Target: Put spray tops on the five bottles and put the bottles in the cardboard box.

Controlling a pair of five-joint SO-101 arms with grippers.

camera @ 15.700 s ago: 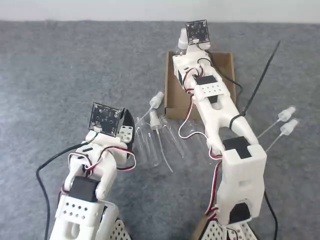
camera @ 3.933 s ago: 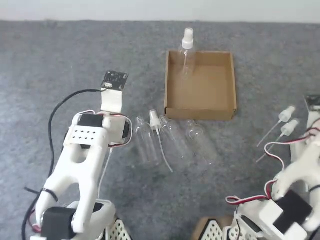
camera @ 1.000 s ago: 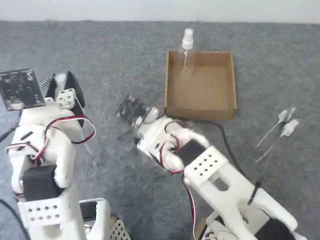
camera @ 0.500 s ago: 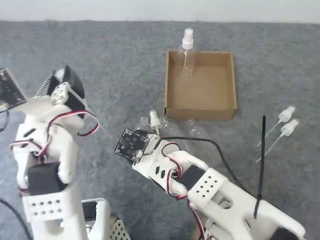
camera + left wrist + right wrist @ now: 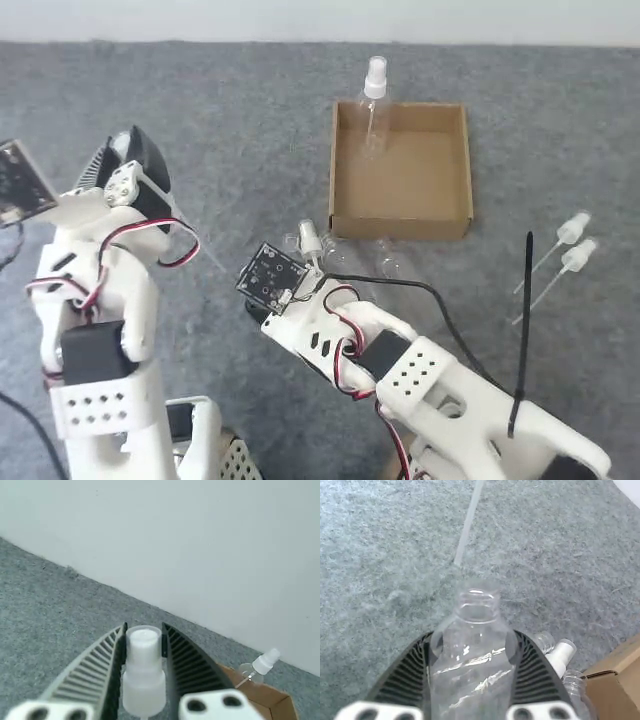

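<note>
My left gripper is shut on a white spray top and holds it up at the table's left. Its thin dip tube slants down and ends just ahead of the open neck of a clear bottle. My right gripper is shut on that bottle, under the right arm's wrist at mid-table. More clear bottles and one spray top lie before the cardboard box. A capped bottle leans inside the box's far wall. Two spray tops lie at the right.
Grey carpet covers the whole table. The right arm's body stretches from the front right across the middle. The left arm's body stands at the front left. Open carpet lies at the far left and right of the box.
The right arm drew back from the bottle cluster toward the front with the clear bottle, then edged slightly toward the far side. The left arm with the spray top rose and moved to the left.
</note>
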